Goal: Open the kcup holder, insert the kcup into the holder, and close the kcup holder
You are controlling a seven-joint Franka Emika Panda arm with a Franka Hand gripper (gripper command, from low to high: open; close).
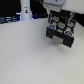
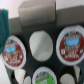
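exterior view / kcup holder (image 1: 61, 34): black box on the white tabletop (image 1: 25, 55), toward the exterior view's right; drawer area shows round pods on top.
exterior view / arm: white arm body directly above the holder; end effector itself not resolvable, too blurry.
wrist view / drawer: rows of round slots, two dark pods (image 2: 14, 51) with white-red tops flanking one whitish slot.
wrist view / kcup (image 2: 43, 76): green top, seated in a slot of the next row.
wrist view / end effector: teal finger (image 2: 31, 11) at left frame edge; grip state — can't tell.
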